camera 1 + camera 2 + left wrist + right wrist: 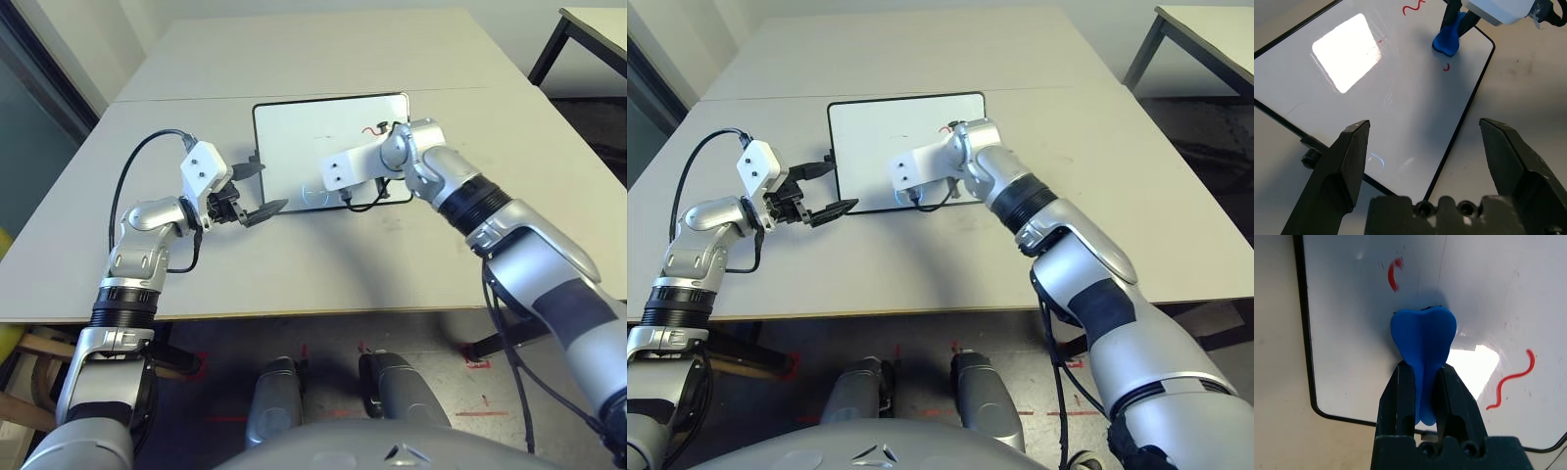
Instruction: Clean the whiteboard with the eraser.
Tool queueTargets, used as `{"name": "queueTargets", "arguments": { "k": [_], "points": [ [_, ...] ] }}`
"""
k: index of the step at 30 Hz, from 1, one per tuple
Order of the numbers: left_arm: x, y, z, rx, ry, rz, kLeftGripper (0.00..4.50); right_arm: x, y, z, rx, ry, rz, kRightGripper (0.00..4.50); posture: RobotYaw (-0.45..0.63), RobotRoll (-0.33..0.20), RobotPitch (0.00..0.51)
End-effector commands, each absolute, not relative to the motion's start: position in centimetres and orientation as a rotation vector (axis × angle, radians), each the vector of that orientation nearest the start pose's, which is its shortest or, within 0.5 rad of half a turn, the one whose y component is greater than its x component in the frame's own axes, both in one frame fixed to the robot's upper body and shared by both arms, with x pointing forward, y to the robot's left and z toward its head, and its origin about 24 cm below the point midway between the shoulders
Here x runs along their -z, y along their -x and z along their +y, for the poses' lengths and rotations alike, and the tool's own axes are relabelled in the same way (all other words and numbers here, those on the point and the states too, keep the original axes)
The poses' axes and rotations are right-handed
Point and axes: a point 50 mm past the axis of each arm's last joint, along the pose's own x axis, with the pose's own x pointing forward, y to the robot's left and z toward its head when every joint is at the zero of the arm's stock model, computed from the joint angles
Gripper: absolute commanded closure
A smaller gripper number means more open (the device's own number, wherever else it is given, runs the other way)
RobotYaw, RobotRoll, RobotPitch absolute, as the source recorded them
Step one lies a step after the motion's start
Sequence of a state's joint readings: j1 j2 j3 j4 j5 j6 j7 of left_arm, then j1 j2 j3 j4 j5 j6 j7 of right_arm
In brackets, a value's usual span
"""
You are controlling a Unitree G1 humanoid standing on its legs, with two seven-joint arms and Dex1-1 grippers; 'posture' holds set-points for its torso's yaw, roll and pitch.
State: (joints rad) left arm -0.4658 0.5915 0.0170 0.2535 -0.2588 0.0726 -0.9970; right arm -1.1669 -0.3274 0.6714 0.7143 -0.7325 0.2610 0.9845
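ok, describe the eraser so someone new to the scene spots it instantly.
On the table lies a black-framed whiteboard. Over it, the right gripper pinches the eraser: bright blue, narrow-waisted, lobed at the end. The marks nearby are thin and red.

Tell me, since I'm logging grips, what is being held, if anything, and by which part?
The right gripper holds the blue bone-shaped eraser by its narrowed middle. The left gripper is open and empty.

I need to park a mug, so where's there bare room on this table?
The table is bare between its near edge and the whiteboard, and beyond the board. It's crowded over the board, where the right gripper grips the eraser.
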Motion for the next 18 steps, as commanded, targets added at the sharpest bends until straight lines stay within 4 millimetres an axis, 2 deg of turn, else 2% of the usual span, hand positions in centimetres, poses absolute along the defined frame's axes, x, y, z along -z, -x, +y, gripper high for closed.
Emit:
{"name": "queueTargets", "arguments": {
  "k": [1,3,6,13,18],
  "points": [
    [-13.9,-31.7,21.4,0.923,-0.372,0.008,0.00,-17.1,-39.5,-9.9,-0.791,1.566,0.548,4.13,-0.10,0.000,0.073],
    [-13.9,-31.7,21.3,0.925,-0.373,0.007,0.00,-17.9,-39.5,-9.9,-0.792,1.552,0.541,4.13,-0.10,0.000,0.071],
    [-13.9,-31.9,21.3,0.928,-0.374,0.005,0.00,-17.8,-39.4,-9.9,-0.800,1.551,0.538,4.13,-0.10,0.000,0.071],
    [-14.1,-31.9,21.5,0.928,-0.378,0.003,0.00,-14.4,-38.0,-8.0,-0.890,1.565,0.526,4.13,-0.09,0.000,0.073],
    [-14.1,-31.7,21.7,0.922,-0.379,0.006,0.00,-13.9,-37.8,-7.0,-0.902,1.563,0.495,4.13,-0.08,0.000,0.074]
  ]
}}
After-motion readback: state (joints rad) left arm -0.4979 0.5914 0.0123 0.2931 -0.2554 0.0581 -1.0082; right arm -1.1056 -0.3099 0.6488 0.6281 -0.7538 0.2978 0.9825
